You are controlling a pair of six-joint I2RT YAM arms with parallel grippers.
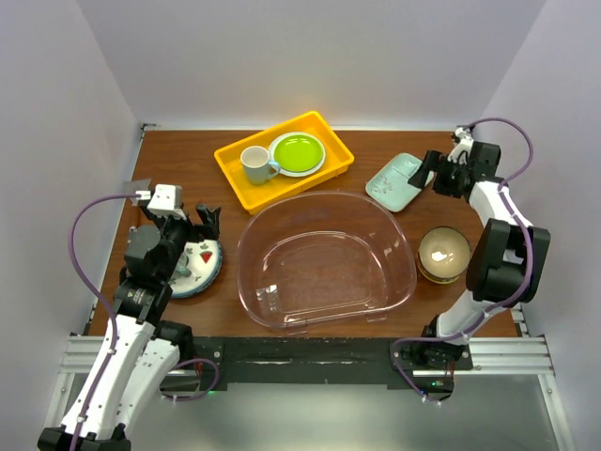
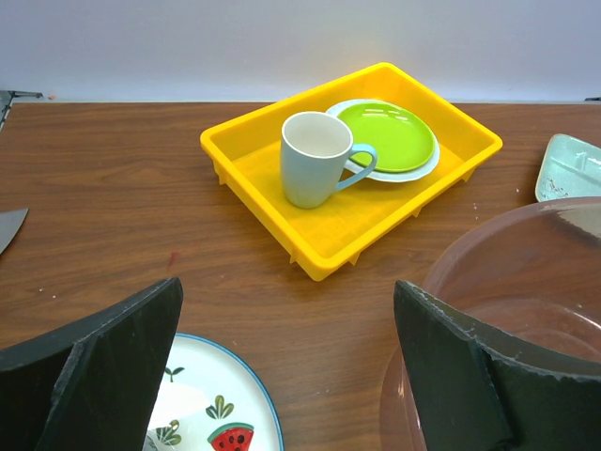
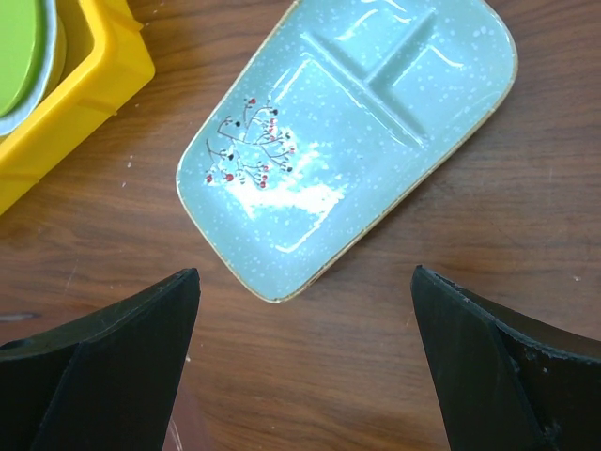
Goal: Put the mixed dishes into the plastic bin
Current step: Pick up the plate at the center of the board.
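Our left gripper (image 1: 200, 225) hangs with its jaws spread wide, gripping nothing, over the far rim of the white round plate with red-and-green motifs (image 1: 199, 268); that plate lies near the left edge of the brown wooden table (image 1: 178, 169), just left of the large transparent, faintly pink plastic bin (image 1: 246, 256). Our right gripper (image 1: 434, 173) is also spread and unladen at the far right, over one end of the mint-green rectangular divided tray (image 1: 396, 180); a tan bowl (image 1: 444, 254) sits near the right edge, close beside the bin's right wall. No dish is in the bin yet.

A wide stretch of bare wood lies at the far left; only a narrow strip parts the bin from the yellow rectangular plastic tray (image 1: 302, 185), which holds a white mug (image 1: 255, 164) and a lime-green plate with a white rim (image 1: 297, 152).

The left wrist and top external views show the plate's watermelon slice; only the right wrist view shows a red-berried twig and gold edge on the mint tray.
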